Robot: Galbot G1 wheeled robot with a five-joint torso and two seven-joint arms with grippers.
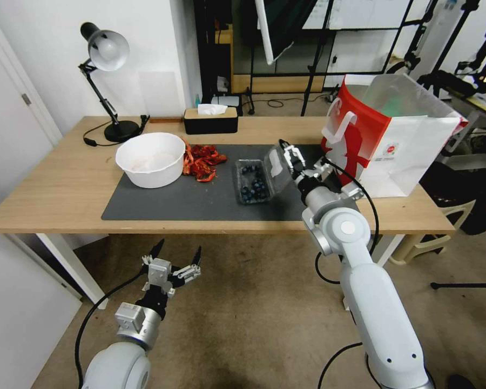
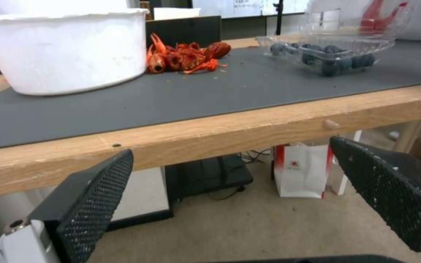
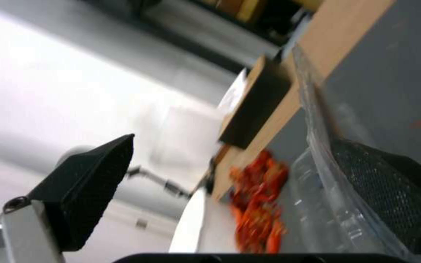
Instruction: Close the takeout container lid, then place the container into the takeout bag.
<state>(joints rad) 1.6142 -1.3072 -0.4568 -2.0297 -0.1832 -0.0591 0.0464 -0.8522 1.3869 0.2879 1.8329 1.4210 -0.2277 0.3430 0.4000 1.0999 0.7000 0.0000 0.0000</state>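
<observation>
We see the wooden table (image 1: 65,183) carrying a dark mat (image 1: 200,202). The takeout bag (image 1: 394,140) stands upright at the table's right end, mouth open. The white bowl (image 1: 150,158) sits on the mat's left, red scraps (image 1: 202,161) beside it. The takeout container (image 1: 252,182) lies mid-mat, its lid (image 1: 277,162) raised. Our right gripper (image 1: 289,156) is spread wide around the lid's edge, one finger (image 3: 386,197) behind the clear plastic. Our left gripper (image 1: 177,258) hangs below the table edge, wide apart, holding nothing.
</observation>
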